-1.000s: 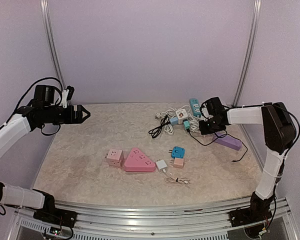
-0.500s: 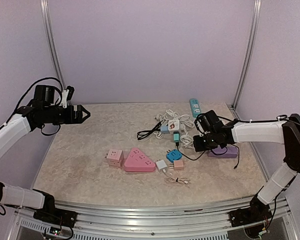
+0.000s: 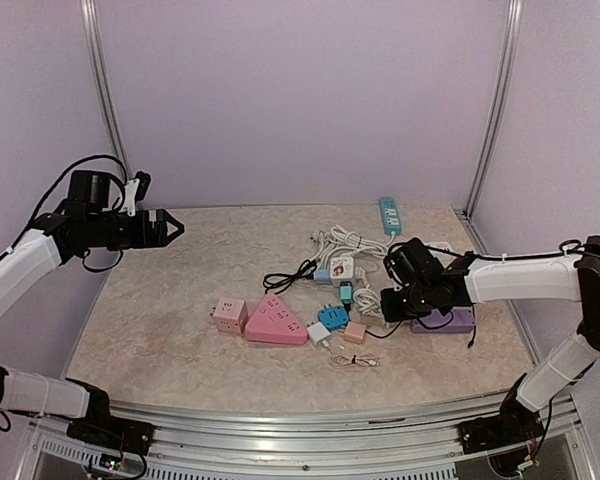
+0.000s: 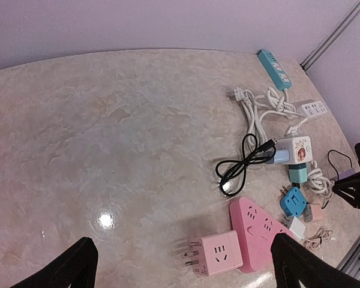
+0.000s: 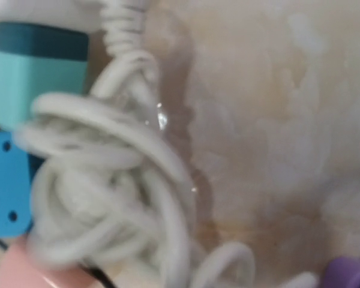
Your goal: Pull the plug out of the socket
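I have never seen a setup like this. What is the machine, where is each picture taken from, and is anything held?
Two robot arms with two-finger grippers stand at the near edge of a table. The wide picture comes from a fixed camera above and behind them; the other two from cameras on the wrists. The left gripper hangs open and empty. The right gripper is low among white cable beside a purple power strip; its wrist picture is blurred, so whether it grips anything I cannot tell. Also there: a pink triangular socket, a pink cube adapter, a blue adapter, a teal power strip and a black cable.
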You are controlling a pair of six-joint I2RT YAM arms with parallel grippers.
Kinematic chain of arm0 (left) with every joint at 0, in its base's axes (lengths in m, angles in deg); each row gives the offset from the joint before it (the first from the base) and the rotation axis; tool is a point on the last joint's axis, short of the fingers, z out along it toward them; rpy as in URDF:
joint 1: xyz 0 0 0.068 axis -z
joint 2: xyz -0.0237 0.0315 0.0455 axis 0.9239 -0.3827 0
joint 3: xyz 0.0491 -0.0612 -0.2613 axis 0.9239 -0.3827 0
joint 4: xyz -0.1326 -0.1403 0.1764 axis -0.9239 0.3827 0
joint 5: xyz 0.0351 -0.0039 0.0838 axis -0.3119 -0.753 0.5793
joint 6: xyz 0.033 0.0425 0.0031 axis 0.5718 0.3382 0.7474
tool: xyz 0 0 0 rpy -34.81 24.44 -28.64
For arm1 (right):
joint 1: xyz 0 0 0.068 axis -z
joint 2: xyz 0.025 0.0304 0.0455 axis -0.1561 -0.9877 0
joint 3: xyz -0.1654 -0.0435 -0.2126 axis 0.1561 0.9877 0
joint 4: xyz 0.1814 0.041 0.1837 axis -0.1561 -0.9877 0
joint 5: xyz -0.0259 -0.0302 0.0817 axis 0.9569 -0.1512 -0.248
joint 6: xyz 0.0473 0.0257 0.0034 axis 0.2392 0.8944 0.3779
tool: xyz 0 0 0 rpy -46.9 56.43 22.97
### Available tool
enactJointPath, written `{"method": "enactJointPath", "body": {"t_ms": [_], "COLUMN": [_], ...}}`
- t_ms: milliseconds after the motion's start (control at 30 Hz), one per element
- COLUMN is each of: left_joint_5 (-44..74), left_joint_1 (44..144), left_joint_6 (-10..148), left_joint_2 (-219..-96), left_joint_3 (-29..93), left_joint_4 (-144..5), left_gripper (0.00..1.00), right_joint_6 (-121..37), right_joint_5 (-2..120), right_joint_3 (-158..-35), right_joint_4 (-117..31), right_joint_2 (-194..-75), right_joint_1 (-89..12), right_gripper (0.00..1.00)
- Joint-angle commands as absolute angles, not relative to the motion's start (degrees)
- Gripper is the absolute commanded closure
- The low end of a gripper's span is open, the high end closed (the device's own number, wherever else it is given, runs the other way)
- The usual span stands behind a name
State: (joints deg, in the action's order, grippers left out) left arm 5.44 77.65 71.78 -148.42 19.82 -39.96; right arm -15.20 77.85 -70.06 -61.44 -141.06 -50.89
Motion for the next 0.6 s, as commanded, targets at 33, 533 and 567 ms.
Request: {"method": "enactJointPath", "body": {"t_ms": [33,533,567], "left_joint_5": [5.2,6.0,6.1], "left_joint_1": [78.0,77.9,78.0], "left_joint_6": [71.3,71.3,71.4], "left_joint_2": [-148.3,-147.2,-147.1], "left_joint_3": [19.1,18.8,18.8], "left_joint_4": [-41.0,-41.0,-41.0], "left_gripper": [0.01,0.01,0.01], "right_joint_6": [-15.6,-18.7,-18.2], "right_joint_5": [81.8,89.8,90.8], "right_joint_3": [-72.7,-92.1,-93.9], "right_joint_4": [-63.6,-65.9,-66.4], "right_joint_2": [-135.4,-147.3,-149.1], "right_joint_1": [-51.7,-52.8,-53.0], "right_gripper": [0.51,0.24,0.24]}}
